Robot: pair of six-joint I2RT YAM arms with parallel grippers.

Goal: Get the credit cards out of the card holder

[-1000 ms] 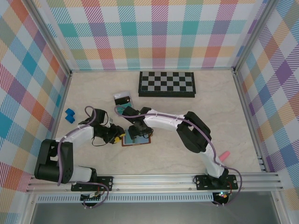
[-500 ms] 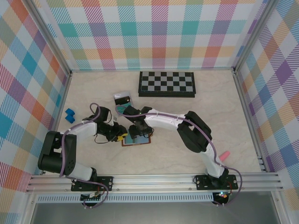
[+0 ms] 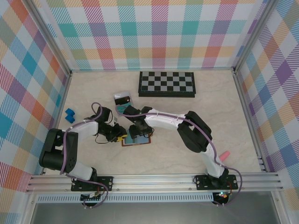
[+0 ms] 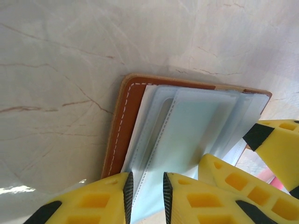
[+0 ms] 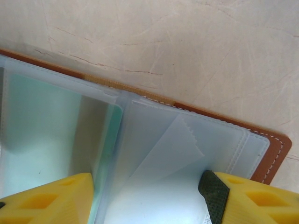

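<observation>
The counter (image 3: 189, 153) is smooth. The holder (image 3: 142, 142) could slide or lift up when a card is pulled, if nothing presses it down. The holder lies just in front of both arms, open flat with its inside facing up. Its long side runs left to right across the counter, and its fold seems to run from near to far.

A teal card (image 5: 46, 130) sits in a clear pocket on one half. The pocket looks soft, so it could bend and come up with the card.

The left fingers (image 4: 100, 203) are narrow and are closing at the edge of a clear pocket. They might grab just the plastic and miss the card. The right fingers (image 5: 51, 198) are wide, spread over the open holder.
</observation>
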